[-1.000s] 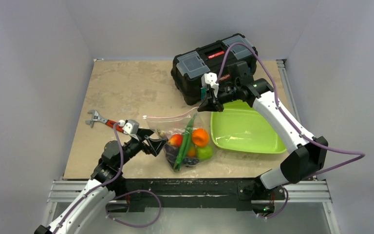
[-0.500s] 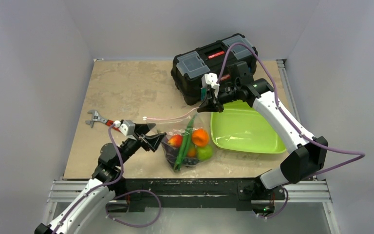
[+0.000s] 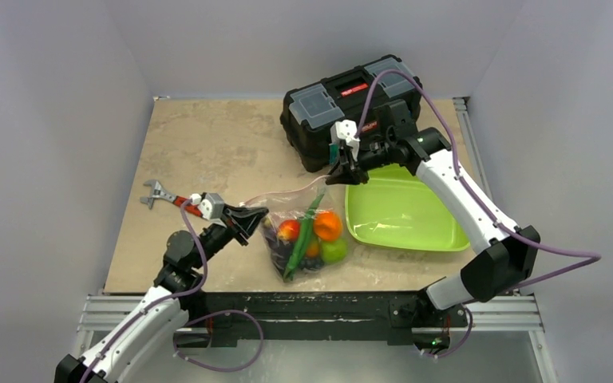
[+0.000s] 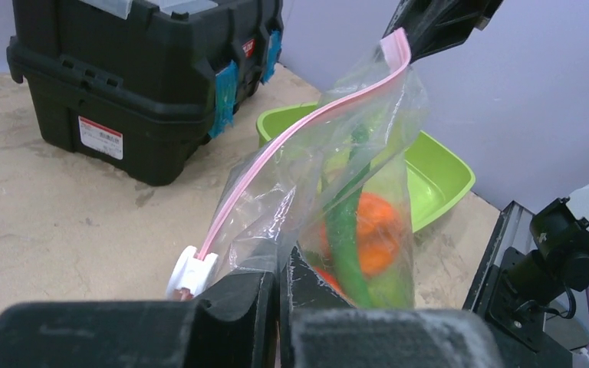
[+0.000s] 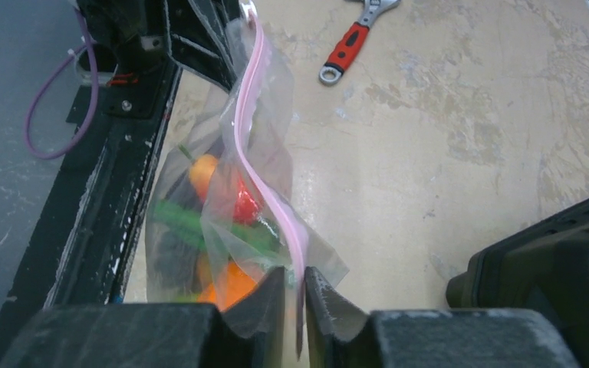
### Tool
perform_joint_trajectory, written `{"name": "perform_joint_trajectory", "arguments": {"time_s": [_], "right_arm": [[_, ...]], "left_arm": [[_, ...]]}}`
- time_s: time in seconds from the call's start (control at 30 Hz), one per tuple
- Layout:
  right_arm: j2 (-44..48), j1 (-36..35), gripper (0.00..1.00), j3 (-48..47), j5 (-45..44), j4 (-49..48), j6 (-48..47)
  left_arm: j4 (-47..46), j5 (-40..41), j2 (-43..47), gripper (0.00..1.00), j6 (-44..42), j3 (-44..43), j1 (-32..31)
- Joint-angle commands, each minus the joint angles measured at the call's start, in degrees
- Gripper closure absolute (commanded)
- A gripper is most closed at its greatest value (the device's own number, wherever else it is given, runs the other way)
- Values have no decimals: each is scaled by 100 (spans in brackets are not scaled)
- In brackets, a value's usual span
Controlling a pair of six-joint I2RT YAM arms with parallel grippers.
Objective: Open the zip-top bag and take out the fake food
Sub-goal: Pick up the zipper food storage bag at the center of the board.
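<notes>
The clear zip-top bag hangs stretched between my two grippers, its pink zip strip on top. Inside lies the fake food: an orange, a long green bean, a green apple and a red piece. My left gripper is shut on the bag's left corner, pinching plastic just beside the white slider. My right gripper holds the raised right end. In the right wrist view its jaws stand a hair apart with the strip between them.
A black toolbox stands at the back right, directly behind the right gripper. A lime-green tray lies to the right of the bag. A red-handled wrench lies on the table behind the left gripper.
My left gripper has gone from wide open to shut on the bag's left corner, lifting that corner slightly. The right jaws have eased a touch apart. The right arm has stayed put.
</notes>
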State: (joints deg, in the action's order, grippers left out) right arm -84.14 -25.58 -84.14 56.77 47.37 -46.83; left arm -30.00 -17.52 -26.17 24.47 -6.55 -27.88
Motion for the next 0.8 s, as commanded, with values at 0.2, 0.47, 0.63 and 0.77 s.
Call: {"name": "perform_joint_trajectory", "arguments": {"time_s": [0.2,0.47,0.63,0.77], "right_arm": [[-758,-887,35,-2527,-720,1866,-407],[-1153,-2009,44,-2843,-1790,646,1468],[-1346,-2182,60,-2907,-2347,387,1757],[-1392,-2283,67,-2828,-2774,228,1894]], "left_arm": [[699,-536,-130,100,-416,-1329,-15],[840,-993,-742,100,-452,-1892,-12],[915,-1037,-868,100,-452,-1991,-10],[909,-1055,-906,100,-448,-1989,-8]]}}
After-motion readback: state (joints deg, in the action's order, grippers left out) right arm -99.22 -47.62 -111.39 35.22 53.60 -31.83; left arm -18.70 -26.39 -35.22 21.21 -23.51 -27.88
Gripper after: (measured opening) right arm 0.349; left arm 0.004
